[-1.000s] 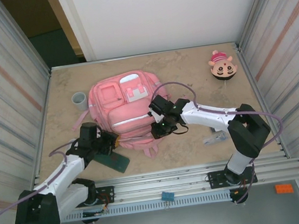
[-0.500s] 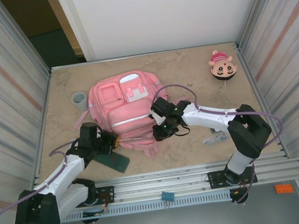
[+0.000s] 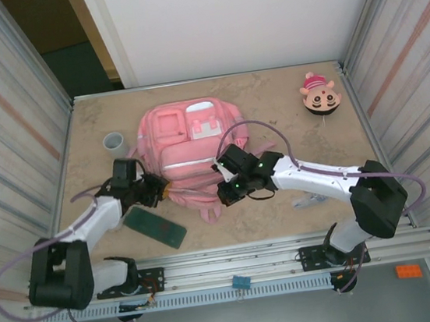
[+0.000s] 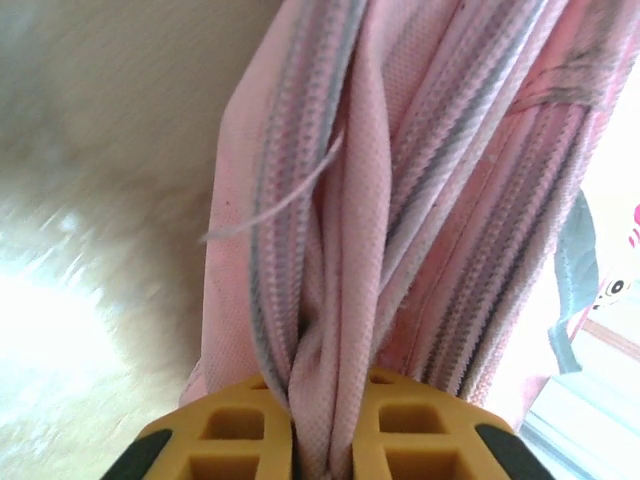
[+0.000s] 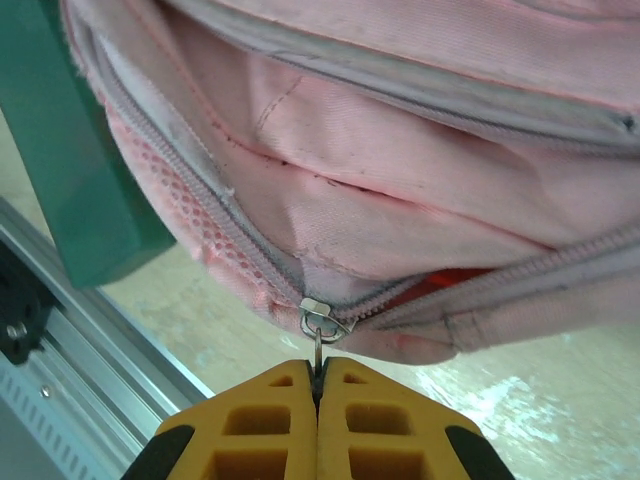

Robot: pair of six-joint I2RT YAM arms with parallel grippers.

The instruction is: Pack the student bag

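Observation:
The student bag [image 3: 193, 144], a large pink backpack, lies flat in the middle of the table. My left gripper [image 3: 158, 190] is at its near-left corner, and my right gripper [image 3: 227, 193] is at its near edge. In the left wrist view the yellow fingers [image 4: 240, 435] pinch a fold of the bag's pink fabric [image 4: 340, 260]. In the right wrist view my gripper [image 5: 318, 385] is shut on the thin metal zipper pull [image 5: 318, 352]. The pull hangs from the slider [image 5: 325, 318] of a partly open zipper, with something red inside the gap.
A green book [image 3: 155, 227] lies on the table just near-left of the bag, also at the left in the right wrist view [image 5: 70, 170]. A grey cup [image 3: 114, 144] stands at the left. A cartoon plush [image 3: 320, 95] sits back right. A small grey item [image 3: 310, 199] lies near the right arm.
The bag has slid away from the arms and turned slightly. My left gripper went with it, off the book. My right gripper rose a little and closed fully on the zipper pull.

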